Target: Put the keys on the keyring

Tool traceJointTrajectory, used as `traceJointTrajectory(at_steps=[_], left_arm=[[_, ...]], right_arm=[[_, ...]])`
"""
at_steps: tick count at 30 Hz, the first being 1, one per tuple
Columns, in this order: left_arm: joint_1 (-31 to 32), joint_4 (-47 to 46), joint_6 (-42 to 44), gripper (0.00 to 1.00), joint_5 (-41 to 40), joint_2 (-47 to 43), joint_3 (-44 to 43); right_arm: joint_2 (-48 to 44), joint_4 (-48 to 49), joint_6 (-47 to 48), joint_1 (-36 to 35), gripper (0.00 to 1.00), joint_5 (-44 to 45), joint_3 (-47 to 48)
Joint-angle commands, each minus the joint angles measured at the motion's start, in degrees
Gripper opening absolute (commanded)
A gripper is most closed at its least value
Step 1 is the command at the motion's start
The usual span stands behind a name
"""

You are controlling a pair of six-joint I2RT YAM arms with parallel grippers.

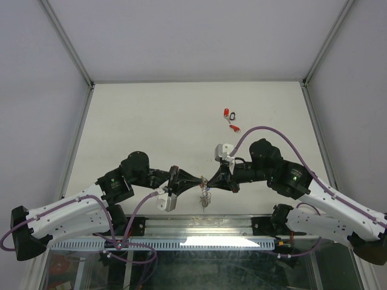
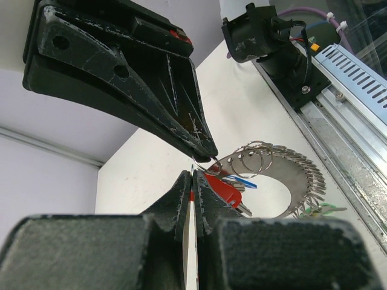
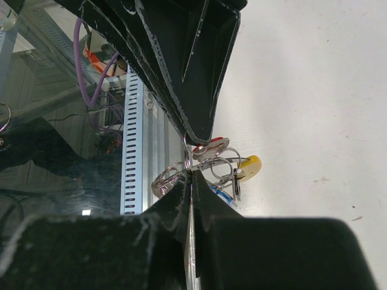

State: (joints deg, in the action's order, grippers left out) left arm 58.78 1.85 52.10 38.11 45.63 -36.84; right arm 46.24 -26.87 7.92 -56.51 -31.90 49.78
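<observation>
Both grippers meet tip to tip just above the table's near edge. My left gripper is shut on a thin metal ring. My right gripper is shut on the keyring, a silvery loop with chain-like links and small split rings; its tip pinches a small ring against my left fingertips. A yellow piece, a blue tag and a green tag hang on the bunch. Loose keys with red and dark tags lie farther back, another red one beside them.
The slotted aluminium rail and the arm bases run along the near edge right under the hanging bunch. White enclosure walls with metal posts bound the table at left, right and back.
</observation>
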Motion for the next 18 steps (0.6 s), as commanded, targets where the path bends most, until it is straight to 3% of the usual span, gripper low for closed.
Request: traceJointTrajectory(at_steps=[1, 18], left_arm=[[-0.4, -0.3, 2.4, 0.00, 2.7, -0.8, -1.5], [-0.4, 3.2, 4.7, 0.00, 2.8, -0.4, -1.9]], right_arm=[[0.4, 2.1, -2.2, 0.0, 0.00, -0.2, 1.1], [0.3, 2.2, -3.2, 0.5, 0.00, 0.1, 1.4]])
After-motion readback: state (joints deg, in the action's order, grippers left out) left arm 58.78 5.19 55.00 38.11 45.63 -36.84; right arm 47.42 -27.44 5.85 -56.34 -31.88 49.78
